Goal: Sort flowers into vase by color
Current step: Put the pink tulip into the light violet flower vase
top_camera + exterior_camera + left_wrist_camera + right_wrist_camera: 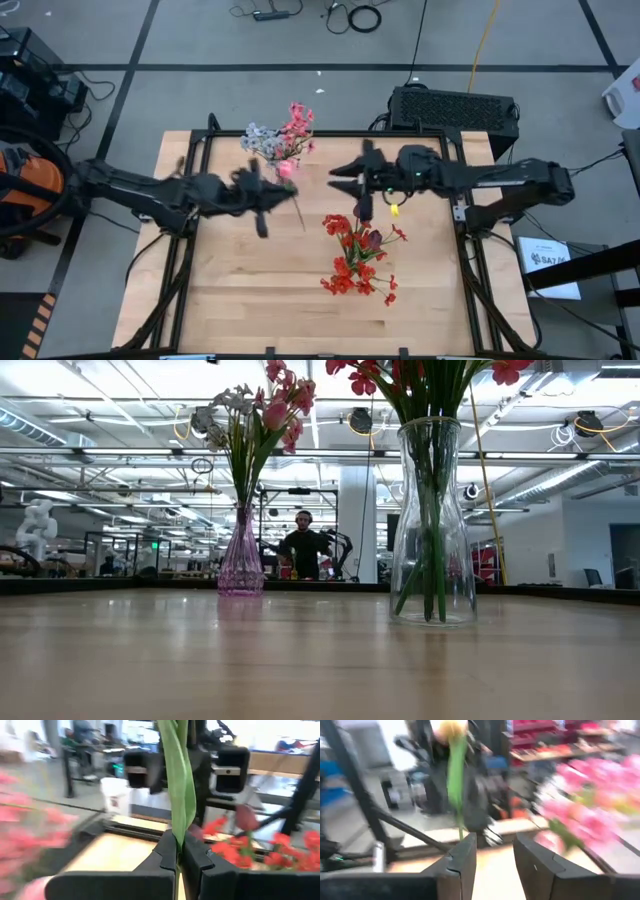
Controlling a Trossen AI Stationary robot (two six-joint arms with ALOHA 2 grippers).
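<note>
A handover step is in hand. In the left wrist view the left gripper [178, 851] is seen with its fingers pressed together on a stem with a broad green leaf [176, 780], which rises straight up from between the fingertips. In the high view that gripper [262, 200] is placed mid-table, with a thin stalk [297, 208] trailing just beside it and a pink bud [285, 168] near it.

The right gripper [494, 851] is shown with fingers spread and nothing between the pads; a green stalk with a pale yellowish head [455, 765] stands just beyond the tip of one finger, touching or nearly so, which cannot be told. In the high view the right gripper [352, 172] is held close to the left one, a small yellow spot [394, 210] below it.

Two vases are already filled: a pink glass vase [241, 560] with pink and pale blue-white sprays [280, 135], and a clear vase [432, 530] with red clusters and a dark maroon head [358, 255]. Sorting is judged mostly done, with one stem left in the air.

Next move, as a judgement: the held stem needs to be matched by head colour, its stalk end lined up over the right vase mouth, lowered between the stems already there, and only then released. The spread right fingers could be closed on the stalk first if a regrasp is wanted.
</note>
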